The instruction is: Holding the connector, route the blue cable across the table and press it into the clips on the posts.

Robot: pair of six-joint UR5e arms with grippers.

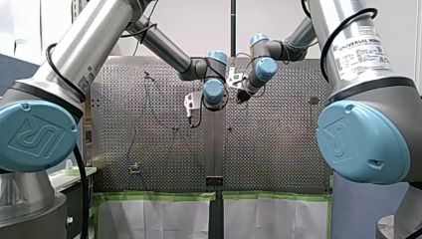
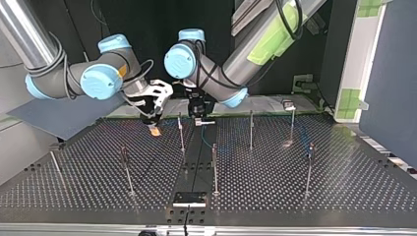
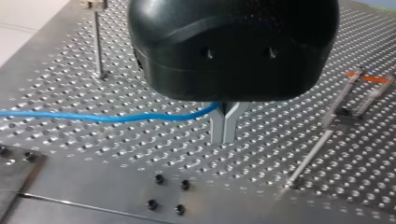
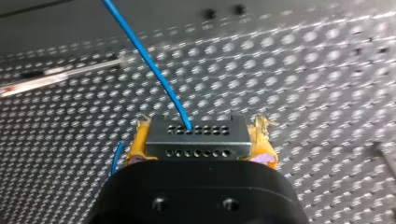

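Right gripper [image 4: 201, 140]: yellow pads [image 4: 137, 145] clamped on the grey connector [image 4: 196, 133]. Left gripper [image 3: 224, 127]: metal fingers [image 3: 217, 129] closed about the blue cable [image 3: 93, 117]; its housing [image 3: 233, 46] hides the contact.

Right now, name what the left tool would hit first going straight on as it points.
Probably the table, close under the left tool; nothing else lies between. The gap is hard to judge.

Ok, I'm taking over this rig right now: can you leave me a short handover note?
Left pincer: shut on the blue cable, just above the table.
Right pincer: shut on the connector, the cable running out of it.
Done: both grips made.
Left: route the cable to the posts and press it into their clips; whether any clip already holds it cannot be told.
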